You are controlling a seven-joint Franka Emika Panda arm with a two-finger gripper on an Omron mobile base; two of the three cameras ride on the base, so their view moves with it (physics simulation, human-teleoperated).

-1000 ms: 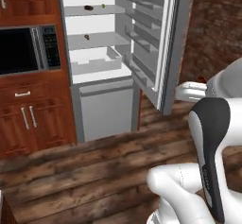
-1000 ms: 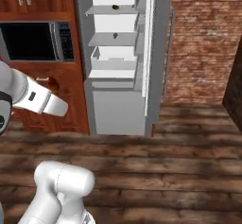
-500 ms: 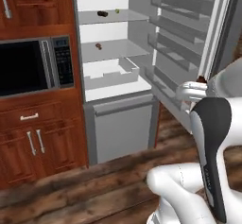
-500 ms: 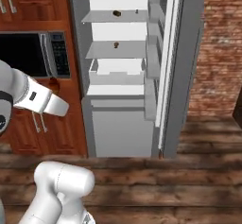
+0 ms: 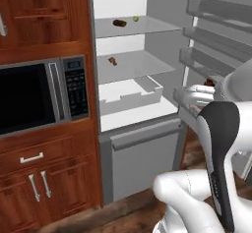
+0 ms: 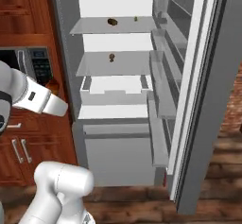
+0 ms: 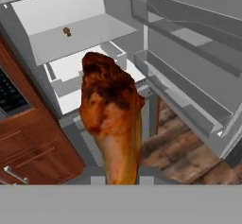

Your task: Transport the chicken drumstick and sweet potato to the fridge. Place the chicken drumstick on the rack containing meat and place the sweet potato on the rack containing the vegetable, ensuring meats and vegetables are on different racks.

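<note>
The drumstick (image 7: 111,119) stands in the centre of the hand view, meaty end up and bone end down at the bottom edge, where the gripper (image 7: 118,180) is clenched on it; in the left base view a dark bit of it (image 5: 209,83) shows at right centre, just past the white hand. Behind it the fridge (image 5: 142,129) stands open, taking the middle of both base views, its door bins (image 6: 163,90) swung to the right. On the top shelf (image 5: 142,26) lie the sweet potato (image 5: 119,23) and, just beside it to the right, the small green vegetable (image 5: 135,18). On the shelf below sits the meat (image 5: 112,60), a small brown piece, alone. Under that is the white drawer (image 5: 130,95). A microwave (image 5: 42,97) sits at left in wooden cabinets (image 5: 34,178).
</note>
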